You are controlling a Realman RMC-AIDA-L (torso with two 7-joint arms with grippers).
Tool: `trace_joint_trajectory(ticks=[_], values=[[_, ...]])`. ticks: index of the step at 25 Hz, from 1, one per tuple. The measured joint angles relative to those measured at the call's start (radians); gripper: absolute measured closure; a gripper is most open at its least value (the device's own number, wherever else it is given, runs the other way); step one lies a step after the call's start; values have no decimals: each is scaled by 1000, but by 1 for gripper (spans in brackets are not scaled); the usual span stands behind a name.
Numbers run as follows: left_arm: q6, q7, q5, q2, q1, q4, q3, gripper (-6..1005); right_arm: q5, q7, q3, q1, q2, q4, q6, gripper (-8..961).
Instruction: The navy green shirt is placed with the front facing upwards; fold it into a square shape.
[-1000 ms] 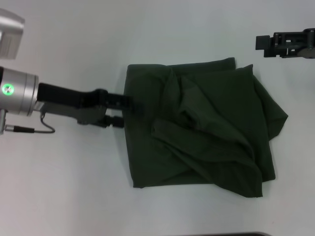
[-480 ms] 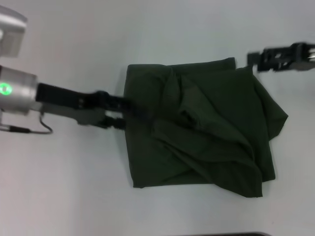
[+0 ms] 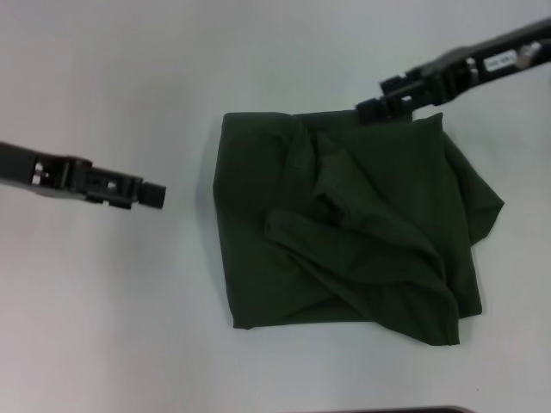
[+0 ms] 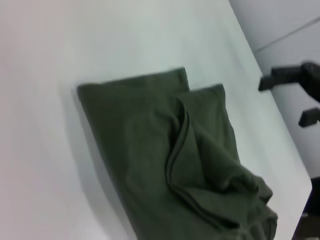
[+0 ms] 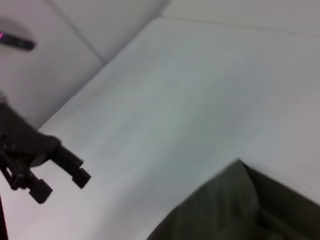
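**Both claws clear of the folded shirt**

Lying folded on the white table (image 3: 103, 327): the navy green shirt (image 3: 344, 232), a rough rectangle with plain dark cloth uppermost and no lettering showing. Straight and tidy along its left edge and far edge; rumpled across the middle and right, with a loose layer draped diagonally and a bulging corner on the right side.

Left of the shirt, well apart from its left edge: the left gripper (image 3: 155, 196), hovering above bare table and pointing toward the cloth. Holding nothing, touching nothing. Two fingertips seen spread apart with a gap between them in the right wrist view (image 5: 62, 182), so jaws parted and empty.

At the shirt's far right corner: the right gripper (image 3: 368, 110), reaching in from the upper right, tip just over the far edge of the cloth. Contact with the fabric impossible to judge from the head view. Two dark prongs visible separately in the left wrist view (image 4: 290, 97), standing apart with open space between; nothing clamped there.

Seen in the left wrist view, the shirt (image 4: 175, 160) with two stacked layers stepped at its far edge and a thick rolled fold running down the middle.
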Motion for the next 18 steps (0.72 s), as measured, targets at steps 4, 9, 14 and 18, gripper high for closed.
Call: trace_joint_trajectory(ticks=[4, 9, 14, 18], values=[[-25, 11, 25, -8, 5, -19, 3, 123, -43, 49, -52, 43, 15, -16, 27, 25], [-172, -63, 43, -57, -6, -87, 23, 124, -54, 90, -74, 66, 20, -15, 43, 25], [-308, -143, 99, -79, -58, -197, 91, 125, -54, 141, -74, 73, 18, -11, 45, 26], [-341, -146, 108, -95, -103, -273, 95, 126, -54, 155, -75, 67, 18, -9, 45, 26]])
